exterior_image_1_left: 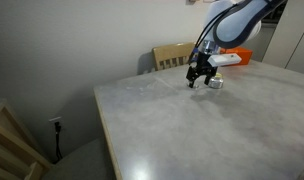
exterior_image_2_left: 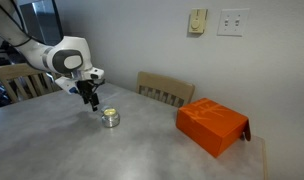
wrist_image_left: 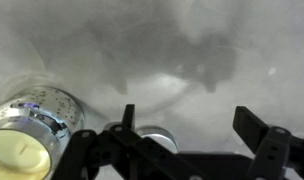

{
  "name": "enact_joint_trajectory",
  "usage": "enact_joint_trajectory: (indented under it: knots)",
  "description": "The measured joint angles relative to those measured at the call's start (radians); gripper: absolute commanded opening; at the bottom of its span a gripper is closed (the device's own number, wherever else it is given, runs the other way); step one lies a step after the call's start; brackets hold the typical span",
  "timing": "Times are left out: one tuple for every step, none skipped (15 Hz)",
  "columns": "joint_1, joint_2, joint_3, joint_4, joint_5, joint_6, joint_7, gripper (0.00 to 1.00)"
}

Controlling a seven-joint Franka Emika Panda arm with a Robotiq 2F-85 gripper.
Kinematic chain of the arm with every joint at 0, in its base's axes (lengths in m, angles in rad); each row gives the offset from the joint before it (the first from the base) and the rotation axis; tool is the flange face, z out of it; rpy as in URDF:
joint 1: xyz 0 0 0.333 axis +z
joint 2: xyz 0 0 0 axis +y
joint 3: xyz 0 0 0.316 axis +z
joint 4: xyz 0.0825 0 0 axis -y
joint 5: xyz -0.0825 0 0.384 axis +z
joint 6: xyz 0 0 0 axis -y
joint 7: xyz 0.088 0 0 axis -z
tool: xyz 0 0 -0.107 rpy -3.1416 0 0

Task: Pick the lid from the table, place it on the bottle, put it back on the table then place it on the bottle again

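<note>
Plainly the small squat mirrored glass bottle (wrist_image_left: 32,125) stands uncovered at the left of the wrist view, its pale top bare, and just beside it to the right the tiny round silvery lid (wrist_image_left: 155,137) seems to lie flat on the pale grey marbled desk (wrist_image_left: 192,40). The gripper (wrist_image_left: 185,120) hangs above the lid with jaws spread wide and empty. At least one pick and one placing on the bottle remain, though which round this is cannot be told.

Looks like a home dining room: marbled table (exterior_image_2_left: 92,150), wooden chairs (exterior_image_2_left: 164,90) on far side, wall switch plate (exterior_image_2_left: 230,22), low outlet (exterior_image_1_left: 57,126).
</note>
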Motion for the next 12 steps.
enact_joint_trajectory:
  knots:
    - [0.002,0.000,-0.003,0.000,-0.001,0.000,0.000,1.00]
    - [0.005,0.000,-0.008,0.000,-0.003,0.000,0.000,1.00]
    - [0.005,0.001,-0.014,0.001,-0.008,0.000,-0.001,1.00]
    - [0.006,0.004,-0.022,0.003,-0.016,-0.001,-0.001,1.00]
    - [0.009,0.009,-0.033,0.009,-0.028,-0.001,-0.001,1.00]
    - [0.011,0.017,-0.044,0.018,-0.041,-0.001,-0.002,1.00]
    - [0.011,0.028,-0.051,0.030,-0.050,0.000,-0.005,1.00]
    - [0.011,0.042,-0.058,0.045,-0.058,0.003,-0.014,1.00]
    - [0.010,0.058,-0.063,0.062,-0.061,0.010,-0.025,1.00]
    - [0.008,0.074,-0.066,0.082,-0.062,0.022,-0.040,1.00]
    - [0.007,0.092,-0.067,0.102,-0.062,0.035,-0.055,1.00]
    - [0.005,0.111,-0.068,0.125,-0.062,0.047,-0.066,1.00]
